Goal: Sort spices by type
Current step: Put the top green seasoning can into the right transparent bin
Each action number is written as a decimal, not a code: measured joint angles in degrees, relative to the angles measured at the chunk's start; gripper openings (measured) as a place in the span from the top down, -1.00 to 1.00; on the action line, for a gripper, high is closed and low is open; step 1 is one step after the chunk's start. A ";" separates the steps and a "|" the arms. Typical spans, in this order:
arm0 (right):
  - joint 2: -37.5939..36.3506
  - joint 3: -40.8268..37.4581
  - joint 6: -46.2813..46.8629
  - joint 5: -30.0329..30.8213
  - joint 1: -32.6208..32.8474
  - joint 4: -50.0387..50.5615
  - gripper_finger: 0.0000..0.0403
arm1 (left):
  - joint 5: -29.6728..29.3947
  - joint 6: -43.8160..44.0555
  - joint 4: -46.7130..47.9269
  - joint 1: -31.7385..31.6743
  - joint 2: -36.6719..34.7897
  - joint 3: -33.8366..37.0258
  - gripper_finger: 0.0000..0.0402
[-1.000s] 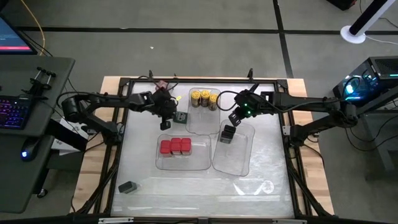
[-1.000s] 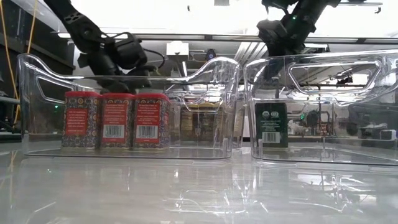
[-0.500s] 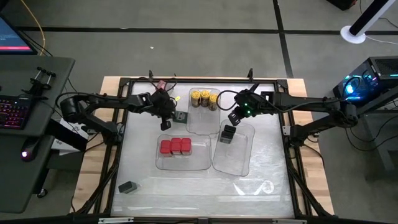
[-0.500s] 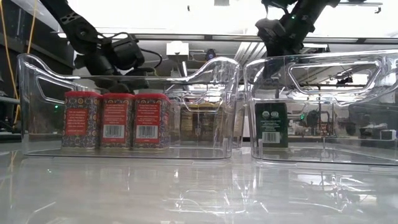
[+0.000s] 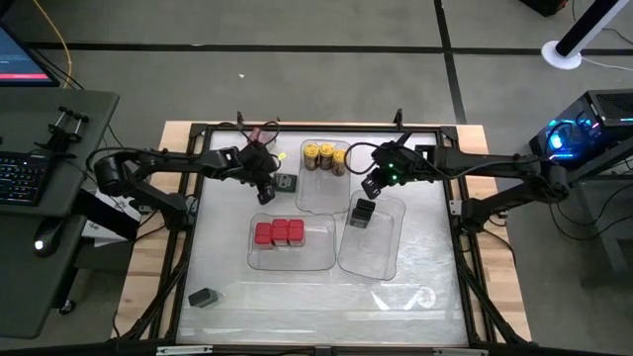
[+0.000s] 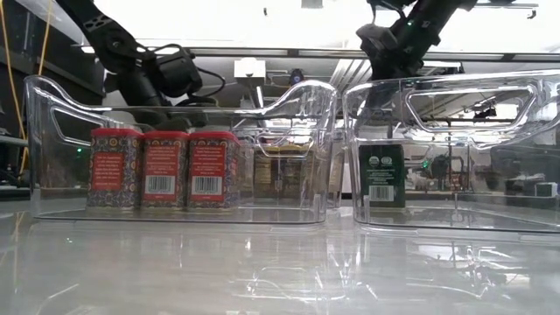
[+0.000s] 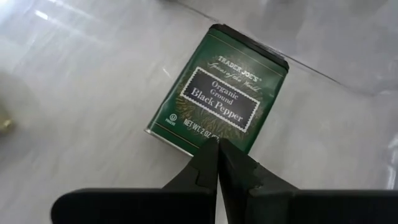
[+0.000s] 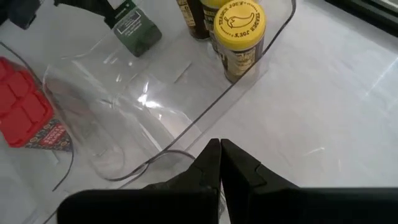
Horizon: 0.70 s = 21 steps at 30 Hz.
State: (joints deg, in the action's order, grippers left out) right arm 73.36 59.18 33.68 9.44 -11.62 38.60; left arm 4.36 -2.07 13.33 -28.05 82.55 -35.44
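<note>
A green black-pepper tin [image 7: 217,93] lies flat on the table [image 5: 287,183], left of the far clear tray. My left gripper [image 7: 217,146] is shut, its tips at the tin's near short edge [image 5: 269,190]. Three yellow-lidded jars [image 5: 324,156] stand in the far tray. Three red tins [image 5: 279,233] stand in the near-left tray. One dark tin [image 5: 363,213] stands upright in the right tray. My right gripper [image 5: 373,188] hangs shut above that tray's far end, holding nothing. Another dark tin [image 5: 202,297] lies near the table's front left. My left gripper points steeply down with its shut fingertips [image 7: 208,163] at the near short edge of the green tin [image 7: 186,142]. Whether they touch the tin, I cannot tell. The tin lies flat, label up.
Three clear trays take up the table's middle: the far one [image 5: 312,203], the near-left one [image 5: 252,259] and the right one [image 5: 381,267]. A black frame [image 5: 188,237] runs round the table. Bare tabletop lies along the near edge [image 5: 326,297].
My left gripper has rolled a little at the wrist beside the green tin and stayed shut. The tin lies where it was.
</note>
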 joint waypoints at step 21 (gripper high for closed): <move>4.28 0.00 0.84 -4.03 0.41 -10.39 1.00 | -4.85 20.50 -8.86 0.02 -17.73 17.18 1.00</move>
State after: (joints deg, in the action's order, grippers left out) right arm 77.65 59.18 34.52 5.41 -11.20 28.21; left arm -0.49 18.43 4.47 -28.03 64.81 -18.26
